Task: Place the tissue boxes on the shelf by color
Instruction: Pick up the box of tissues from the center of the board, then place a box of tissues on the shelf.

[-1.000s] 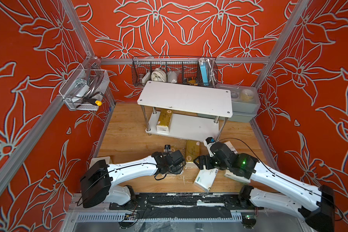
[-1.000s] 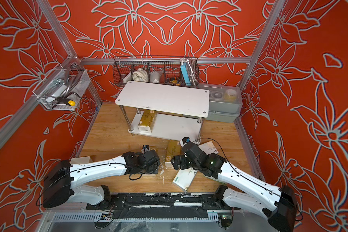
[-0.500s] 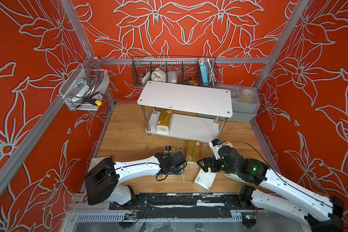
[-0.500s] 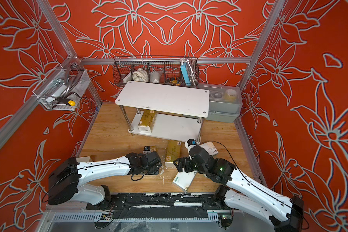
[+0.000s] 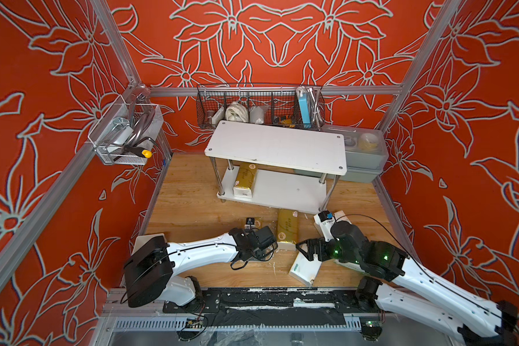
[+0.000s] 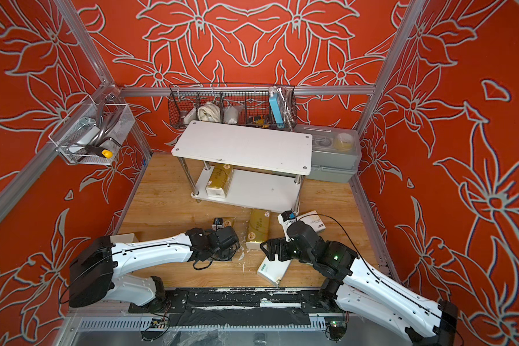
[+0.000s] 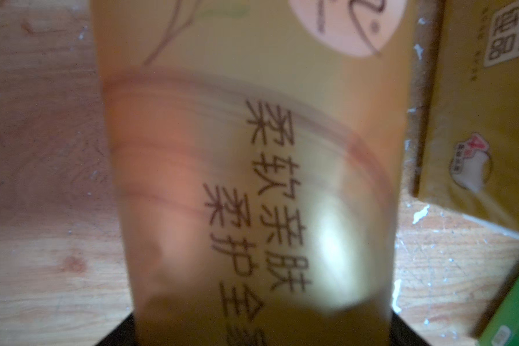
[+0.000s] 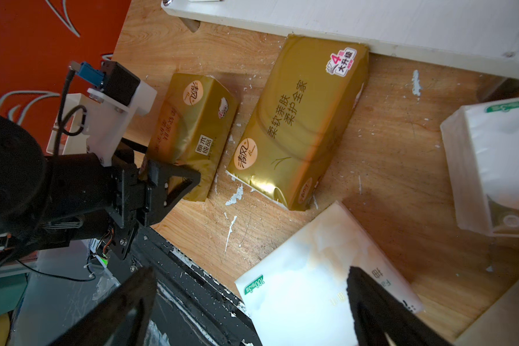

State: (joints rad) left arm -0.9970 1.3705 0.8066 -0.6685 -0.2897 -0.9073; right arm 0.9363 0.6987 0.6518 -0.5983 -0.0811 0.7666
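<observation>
**Jaws.** The jaws of the left gripper [image 8: 171, 167] sit against the two long sides of a gold tissue pack [image 8: 192, 119] lying flat on the wooden counter [image 5: 192, 209]. A firm clamp cannot be confirmed. The jaws of the right gripper [image 5: 308, 251] are spread wide and empty, poised over a white green-trimmed pack [image 5: 304, 266] on the counter.

**Nearby.** Just beside the straddled pack lies a second gold pack [image 5: 287, 229], its far end against the lower board [image 5: 288, 188] of the shelf [image 6: 243, 143]. Another white pack [image 5: 340, 215] lies by the shelf's near post, behind the right wrist.

**Progress, as judged.** The task is at an early stage. One shelved gold pack [image 5: 245, 179] lies on the lower board, and the top board [image 5: 276, 146] is bare. Two gold packs and every visible white pack are left to place.

**Containers.**
- The wire basket [image 5: 252, 99] holds white rolls, a blue box and a metal hose.
- The grey lidded bin [image 5: 363, 155] shows a yellowish round item through its lid.
- The clear wall tray [image 5: 123, 140] holds a yellow-tipped tool.
</observation>
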